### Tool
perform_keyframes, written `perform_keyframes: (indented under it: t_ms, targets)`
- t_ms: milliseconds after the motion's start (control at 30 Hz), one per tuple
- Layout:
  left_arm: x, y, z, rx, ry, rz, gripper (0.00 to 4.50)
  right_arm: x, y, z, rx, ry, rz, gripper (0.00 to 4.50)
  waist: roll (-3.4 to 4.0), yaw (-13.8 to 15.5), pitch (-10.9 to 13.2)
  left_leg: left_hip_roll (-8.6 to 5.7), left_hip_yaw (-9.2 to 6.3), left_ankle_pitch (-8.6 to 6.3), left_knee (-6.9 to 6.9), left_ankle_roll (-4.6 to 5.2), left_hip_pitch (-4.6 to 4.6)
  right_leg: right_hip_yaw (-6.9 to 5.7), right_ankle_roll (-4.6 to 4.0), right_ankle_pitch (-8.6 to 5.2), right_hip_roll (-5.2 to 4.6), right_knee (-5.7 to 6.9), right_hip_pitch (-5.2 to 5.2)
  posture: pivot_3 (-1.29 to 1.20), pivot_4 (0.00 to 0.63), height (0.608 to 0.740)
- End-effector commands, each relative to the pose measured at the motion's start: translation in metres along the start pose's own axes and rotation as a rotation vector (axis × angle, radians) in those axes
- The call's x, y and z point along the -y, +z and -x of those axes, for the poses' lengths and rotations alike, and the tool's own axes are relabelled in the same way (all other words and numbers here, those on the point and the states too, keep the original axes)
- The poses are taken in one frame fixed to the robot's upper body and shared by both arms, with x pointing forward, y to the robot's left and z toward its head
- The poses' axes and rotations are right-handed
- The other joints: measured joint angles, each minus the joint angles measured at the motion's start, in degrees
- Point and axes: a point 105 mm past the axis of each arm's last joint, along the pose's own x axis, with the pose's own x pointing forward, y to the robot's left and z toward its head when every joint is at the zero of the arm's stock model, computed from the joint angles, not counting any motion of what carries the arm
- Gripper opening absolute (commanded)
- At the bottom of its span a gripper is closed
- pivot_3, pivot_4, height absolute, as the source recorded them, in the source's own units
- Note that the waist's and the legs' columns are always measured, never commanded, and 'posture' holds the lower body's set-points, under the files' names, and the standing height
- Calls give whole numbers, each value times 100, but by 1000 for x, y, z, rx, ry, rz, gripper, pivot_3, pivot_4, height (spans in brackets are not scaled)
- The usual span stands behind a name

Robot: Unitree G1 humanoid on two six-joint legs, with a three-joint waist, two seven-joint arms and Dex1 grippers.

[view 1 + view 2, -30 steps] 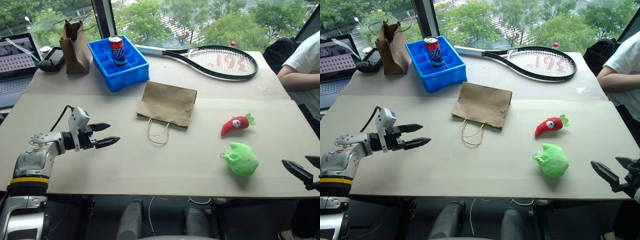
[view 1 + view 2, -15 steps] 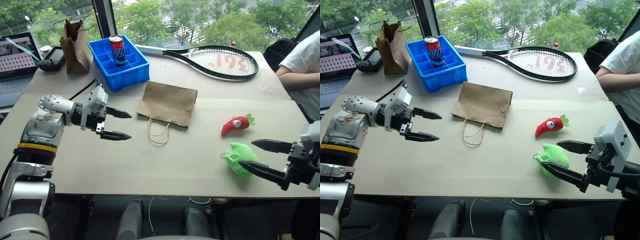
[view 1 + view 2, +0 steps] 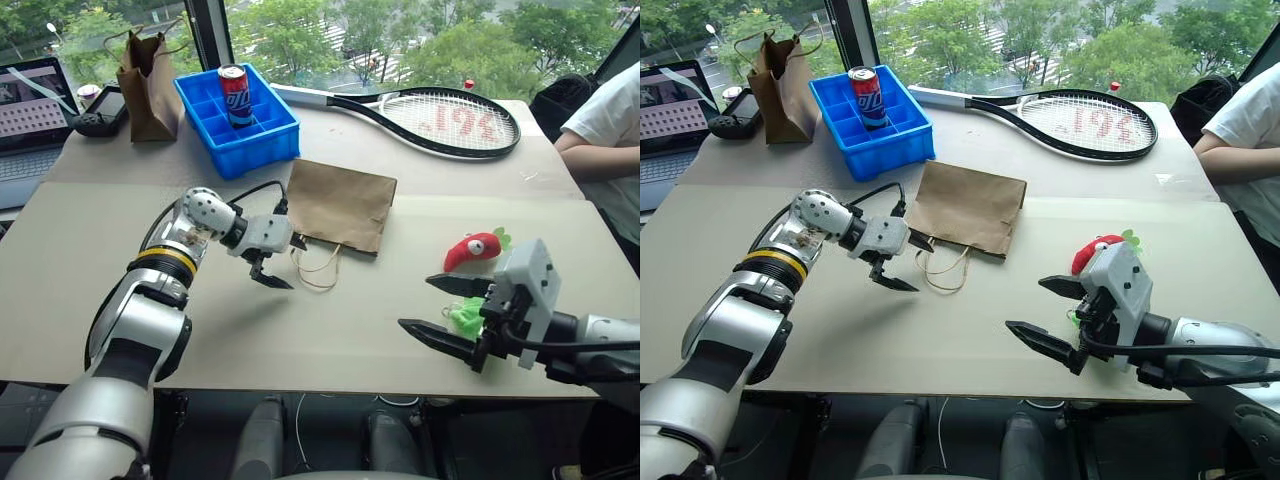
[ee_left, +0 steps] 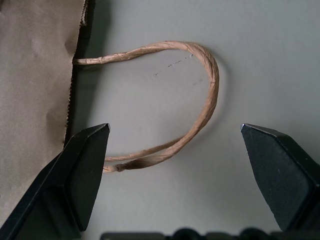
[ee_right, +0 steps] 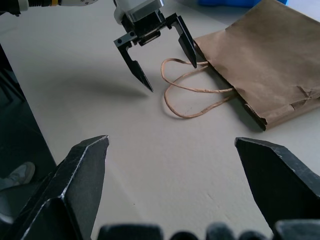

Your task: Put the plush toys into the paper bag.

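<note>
Left gripper (image 3: 278,264) has swung to the paper bag (image 3: 338,205) handles, spread wide; right gripper (image 3: 440,307), also spread and empty, hovers at nine o'clock of the plush toys (image 3: 476,248), both unbagged.

Daylight from the windows behind the table (image 3: 300,330) lit the scene brightly and evenly, casting soft shadows toward the camera beneath the left gripper (image 3: 283,263) and under the paper bag (image 3: 340,205), while the trees outside looked slightly washed out and the wrist views stayed sharp.
</note>
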Motion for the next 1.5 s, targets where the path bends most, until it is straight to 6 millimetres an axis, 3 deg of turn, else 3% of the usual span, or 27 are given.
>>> perform_keyframes:
  t_ms: [33,200,367,667,767,967,1067,1233,1367,1500]
  targets:
    - [-17,13,4,22,61,-30,3346,1,9,-4,50,-54,39,4500,0,0,0,0,-1,0,3,0,-2,0,1,0,0,0,0,0,150,740]
    - [-17,21,4,79,22,24,1877,12,-7,-8,-5,-141,17,4500,0,-7,0,0,-4,0,4,0,-2,0,0,2,0,4,-1,0,150,740]
    - [-16,29,10,176,-33,125,107,18,-13,-8,-39,-173,18,4500,0,-20,0,0,-5,0,3,1,-2,0,-20,14,0,6,-2,0,150,740]
    - [-41,97,20,468,-40,361,49,34,-23,-15,-45,-276,48,4500,1,-24,0,-5,-17,2,15,2,-12,-2,-20,14,1,12,-1,0,150,740]
    - [-35,117,20,524,-42,489,49,34,-22,-22,-11,-292,28,4500,7,-61,-2,-4,-20,2,15,2,-9,-2,-12,8,2,19,-1,0,150,740]
    - [-21,123,14,508,-15,658,0,25,-21,-46,63,-263,-52,2713,9,-172,0,0,-30,7,9,4,9,1,-13,2,12,49,0,0,150,740]
    - [-26,141,20,601,-37,774,0,23,-27,-66,62,-255,-73,1720,11,-163,0,0,-37,20,10,20,14,1,-5,-10,17,71,-5,0,150,740]
    - [-19,166,24,641,-115,794,0,42,-29,-107,96,-300,-98,69,17,-168,2,-1,-49,25,12,24,23,8,-14,-6,27,73,1,0,150,740]
    - [-18,170,28,643,-125,805,0,63,-23,-122,124,-342,-59,69,18,-170,2,-2,-47,28,2,21,30,21,-16,-5,32,74,1,0,150,740]
    - [-31,169,37,654,-64,815,0,68,-48,-133,13,-323,-8,69,18,-166,2,-1,-46,31,-11,18,31,23,-29,2,36,74,-2,0,150,740]
